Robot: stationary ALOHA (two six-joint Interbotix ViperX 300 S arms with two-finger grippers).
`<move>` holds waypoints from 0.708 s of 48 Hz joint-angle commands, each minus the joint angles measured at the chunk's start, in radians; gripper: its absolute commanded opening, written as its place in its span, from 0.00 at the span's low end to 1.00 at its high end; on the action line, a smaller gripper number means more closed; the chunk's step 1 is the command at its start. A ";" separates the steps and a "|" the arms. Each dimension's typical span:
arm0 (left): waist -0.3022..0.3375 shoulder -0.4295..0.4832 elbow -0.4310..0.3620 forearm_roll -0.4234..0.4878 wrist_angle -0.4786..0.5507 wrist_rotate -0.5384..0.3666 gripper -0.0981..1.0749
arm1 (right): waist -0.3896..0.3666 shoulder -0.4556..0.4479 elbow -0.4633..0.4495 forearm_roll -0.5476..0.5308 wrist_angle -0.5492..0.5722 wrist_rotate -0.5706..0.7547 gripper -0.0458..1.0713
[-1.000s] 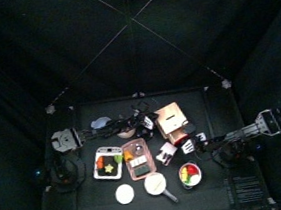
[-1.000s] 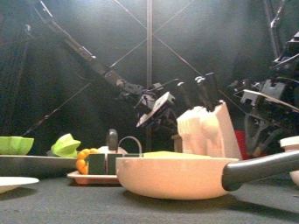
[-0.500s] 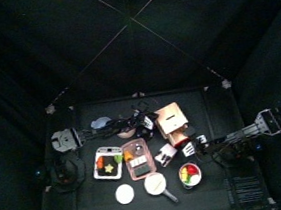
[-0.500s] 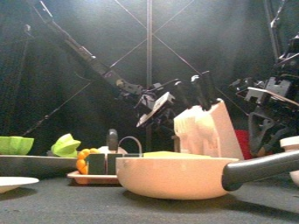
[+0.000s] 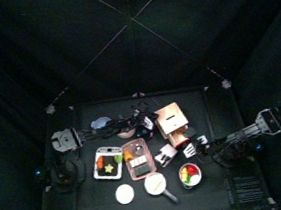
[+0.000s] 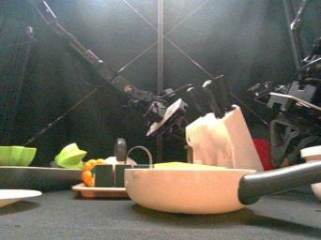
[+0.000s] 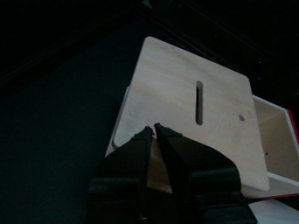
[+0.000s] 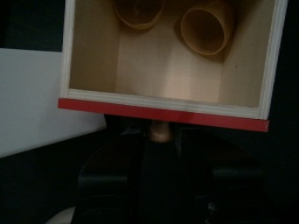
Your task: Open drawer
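Note:
The drawer (image 8: 163, 61) is pulled out of its light wooden cabinet (image 5: 173, 116). It shows as an open box with a red front edge and two wooden cups inside. Its small knob (image 8: 156, 133) sits between the jaws of my right gripper (image 8: 155, 162), which stand open on either side of it. My left gripper (image 7: 158, 133) is shut, with its tips against the cabinet's pale wall (image 7: 187, 92). In the front view a knife block (image 6: 223, 141) stands tilted behind a pan.
A tray of colourful food (image 5: 108, 160) and a reddish-brown board (image 5: 138, 156) lie left of the cabinet. A white plate (image 5: 124, 194), a pan (image 6: 189, 187) and a bowl of food (image 5: 192, 174) sit near the front edge. Green toy food pieces lie at the far left.
The right gripper's jaws have spread wider around the knob. The knife block has shifted a little in the front view. The left gripper stays against the cabinet.

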 commanded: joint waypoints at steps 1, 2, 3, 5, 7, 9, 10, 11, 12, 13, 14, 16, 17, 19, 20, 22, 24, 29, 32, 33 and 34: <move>0.005 -0.040 -0.008 0.009 0.000 0.002 0.59 | 0.009 -0.041 -0.017 0.003 0.011 0.000 0.78; 0.005 -0.043 -0.006 0.011 0.000 0.002 0.59 | 0.009 -0.048 -0.017 0.006 0.012 0.000 0.80; 0.005 -0.049 -0.005 0.014 0.000 0.002 0.59 | 0.009 -0.054 -0.018 0.009 0.012 0.000 0.81; 0.005 -0.060 -0.003 0.021 0.000 0.002 0.59 | 0.009 -0.066 -0.020 0.015 0.015 -0.002 0.84; 0.005 -0.069 0.000 0.028 0.000 0.002 0.59 | 0.011 -0.081 -0.025 0.023 0.015 -0.005 0.86; 0.005 -0.081 0.003 0.032 0.000 0.002 0.59 | 0.009 -0.095 -0.026 0.029 0.017 -0.005 0.86; 0.005 -0.086 0.006 0.035 0.000 0.002 0.59 | 0.009 -0.101 -0.026 0.031 0.017 -0.005 0.87; 0.005 -0.091 0.008 0.038 0.000 0.002 0.59 | 0.009 -0.109 -0.025 0.034 0.018 -0.006 0.87; 0.005 -0.097 0.011 0.041 -0.002 0.002 0.59 | 0.011 -0.117 -0.025 0.037 0.020 -0.008 0.87; 0.005 -0.101 0.012 0.046 -0.002 0.003 0.59 | 0.011 -0.124 -0.025 0.037 0.021 -0.008 0.87; 0.006 -0.106 0.015 0.049 -0.002 0.003 0.59 | 0.011 -0.133 -0.021 0.037 0.023 -0.009 0.87; 0.006 -0.117 0.023 0.060 -0.005 0.002 0.59 | 0.009 -0.153 -0.018 0.034 0.031 -0.009 0.87; 0.008 -0.126 0.029 0.064 -0.009 0.002 0.59 | 0.008 -0.172 -0.015 0.031 0.038 -0.009 0.87; 0.009 -0.137 0.038 0.069 -0.015 0.002 0.59 | 0.006 -0.198 -0.012 0.029 0.054 -0.009 0.87; 0.011 -0.143 0.043 0.069 -0.017 0.002 0.59 | 0.006 -0.213 -0.012 0.028 0.061 -0.008 0.87; 0.012 -0.153 0.051 0.071 -0.025 0.002 0.59 | 0.005 -0.241 -0.009 0.023 0.080 -0.008 0.87; 0.015 -0.163 0.058 0.071 -0.032 0.002 0.59 | 0.003 -0.268 -0.008 0.017 0.097 -0.008 0.87; 0.021 -0.181 0.083 0.074 -0.044 0.003 0.59 | -0.014 -0.328 -0.002 -0.012 0.126 -0.008 0.87; 0.026 -0.187 0.098 0.083 -0.048 0.002 0.59 | -0.025 -0.353 0.005 -0.020 0.129 -0.008 0.87; 0.028 -0.189 0.103 0.087 -0.048 0.003 0.59 | -0.028 -0.357 0.005 -0.021 0.129 -0.008 0.87; 0.029 -0.190 0.107 0.089 -0.049 0.002 0.59 | -0.029 -0.362 0.008 -0.023 0.129 -0.006 0.87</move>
